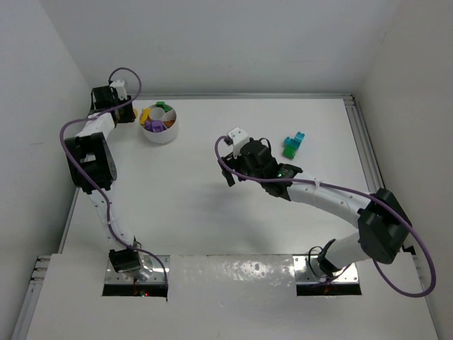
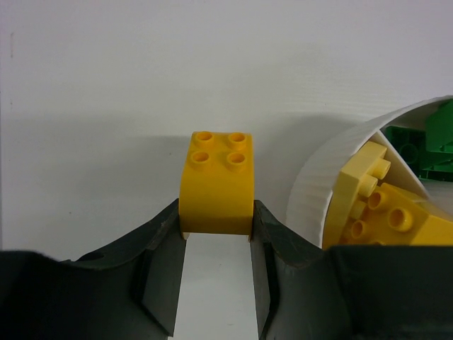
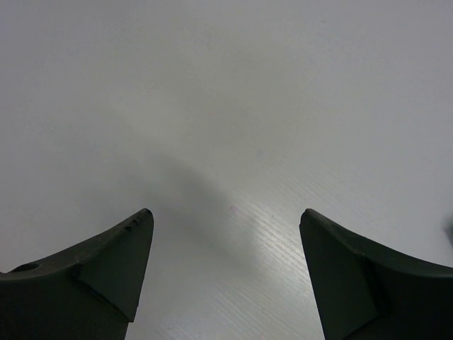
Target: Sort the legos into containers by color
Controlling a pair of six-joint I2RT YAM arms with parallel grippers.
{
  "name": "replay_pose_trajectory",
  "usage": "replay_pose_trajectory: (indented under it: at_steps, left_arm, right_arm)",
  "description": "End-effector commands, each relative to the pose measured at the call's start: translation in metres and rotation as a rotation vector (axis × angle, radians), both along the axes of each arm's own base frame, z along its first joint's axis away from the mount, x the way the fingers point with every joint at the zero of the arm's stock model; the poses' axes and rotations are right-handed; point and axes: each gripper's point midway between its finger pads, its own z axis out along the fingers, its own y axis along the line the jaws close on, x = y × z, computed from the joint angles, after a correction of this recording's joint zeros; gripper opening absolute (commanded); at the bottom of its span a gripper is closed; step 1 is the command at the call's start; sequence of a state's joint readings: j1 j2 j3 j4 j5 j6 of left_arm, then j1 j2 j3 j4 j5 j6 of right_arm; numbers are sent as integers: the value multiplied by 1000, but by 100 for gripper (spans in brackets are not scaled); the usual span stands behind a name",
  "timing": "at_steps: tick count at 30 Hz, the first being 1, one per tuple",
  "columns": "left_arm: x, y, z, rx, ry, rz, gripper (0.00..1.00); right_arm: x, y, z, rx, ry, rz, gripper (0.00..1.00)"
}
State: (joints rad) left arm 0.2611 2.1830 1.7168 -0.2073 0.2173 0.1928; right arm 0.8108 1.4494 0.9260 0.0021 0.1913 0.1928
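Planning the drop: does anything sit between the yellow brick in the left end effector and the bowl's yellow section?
Only the white wall of the bowl, beside the yellow brick; the section beyond holds other yellow bricks.

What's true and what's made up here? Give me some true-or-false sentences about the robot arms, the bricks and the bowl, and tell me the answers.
1. The left gripper is shut on a yellow brick. True.
2. The right gripper is holding a purple brick. False: it is open with nothing between its fingers.
3. The white bowl has bricks in it. True.
4. The yellow brick is inside the bowl. False: it is in the left gripper, outside the bowl and beside its wall.
5. The teal and green bricks lie on the table, out of the bowl. True.
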Motion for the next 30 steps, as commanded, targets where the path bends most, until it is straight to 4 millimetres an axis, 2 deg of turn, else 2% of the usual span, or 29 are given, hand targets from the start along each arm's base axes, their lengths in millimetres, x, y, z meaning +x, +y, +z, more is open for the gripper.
replay_pose_trajectory:
  at_steps: [1, 3, 4, 5, 6, 8, 13, 22, 30]
  left_arm:
    - [14, -2, 23, -12, -83, -25, 0]
    - [7, -9, 23, -31, -78, -37, 0]
    - [0, -13, 17, -45, -63, -48, 0]
    - [-2, -14, 25, -46, -79, -53, 0]
    - [-8, -18, 20, -55, -64, -63, 0]
    - [-16, -22, 28, -54, -67, -80, 0]
    - [-36, -34, 27, -74, -43, -124, 0]
    - [-59, -49, 46, -87, -61, -178, 0]
    - [-88, -67, 27, -106, 22, -246, 0]
  right_arm:
    - [11, 7, 23, 46, -31, -22, 82]
    - [13, 9, 26, 48, -37, -21, 82]
    - [13, 9, 25, 46, -37, -20, 82]
    - [13, 9, 24, 44, -37, -22, 82]
    - [14, 8, 24, 43, -37, -23, 82]
    - [13, 8, 22, 40, -32, -23, 82]
    - [12, 8, 20, 39, -27, -19, 82]
    - [6, 2, 11, 9, -1, -22, 82]
    - [5, -5, 12, -4, -15, -34, 82]
